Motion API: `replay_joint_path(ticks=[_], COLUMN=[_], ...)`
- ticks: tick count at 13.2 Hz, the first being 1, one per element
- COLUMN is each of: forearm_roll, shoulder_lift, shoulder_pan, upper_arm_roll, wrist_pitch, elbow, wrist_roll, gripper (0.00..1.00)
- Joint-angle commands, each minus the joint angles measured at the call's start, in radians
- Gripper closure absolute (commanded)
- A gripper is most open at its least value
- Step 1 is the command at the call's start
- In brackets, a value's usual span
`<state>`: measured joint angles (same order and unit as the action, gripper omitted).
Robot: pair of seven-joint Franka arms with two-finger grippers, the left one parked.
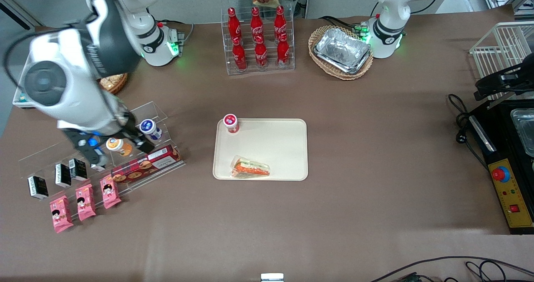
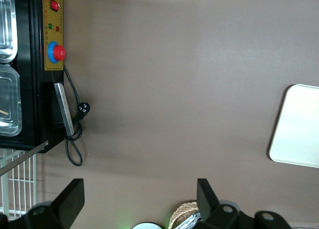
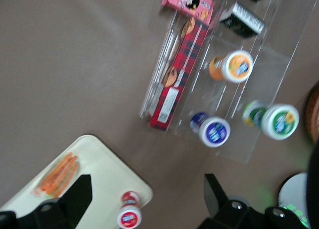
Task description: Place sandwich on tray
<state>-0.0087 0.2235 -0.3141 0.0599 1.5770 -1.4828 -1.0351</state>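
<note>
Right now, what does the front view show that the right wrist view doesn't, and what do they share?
Only the front view shows the cola bottles, the basket of foil trays and the gripper over the snack rack. Only the right wrist view shows the green-lidded cup. Both show the sandwich lying on the tray, the red-capped bottle, the red biscuit box and the gripper's spread fingers.

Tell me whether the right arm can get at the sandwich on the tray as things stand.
Probably yes. The sandwich lies in the open on the tray, with only a small bottle at another corner. The tool hangs open over the snack rack, nothing between.
</note>
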Motion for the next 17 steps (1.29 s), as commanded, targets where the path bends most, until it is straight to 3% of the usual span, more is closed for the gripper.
replay_joint_path(ticks=[1, 6, 9, 10, 17], forearm_roll=[0.0, -0.004, 0.001, 0.007, 0.01], shoulder_lift=[-0.055, -0.059, -0.059, -0.07, -0.249], shoulder_pan=[0.072, 0.157, 0.226, 0.255, 0.32], upper_arm_roll=[-0.006, 0.027, 0.029, 0.026, 0.024], wrist_pitch=[-0.034, 0.047, 0.09, 0.095, 0.054], elbow=[-0.016, -0.011, -0.008, -0.008, -0.155], wrist_roll=[0.215, 0.6, 1.015, 1.083, 1.069], gripper=[0.0, 0.0, 0.0, 0.0, 0.0])
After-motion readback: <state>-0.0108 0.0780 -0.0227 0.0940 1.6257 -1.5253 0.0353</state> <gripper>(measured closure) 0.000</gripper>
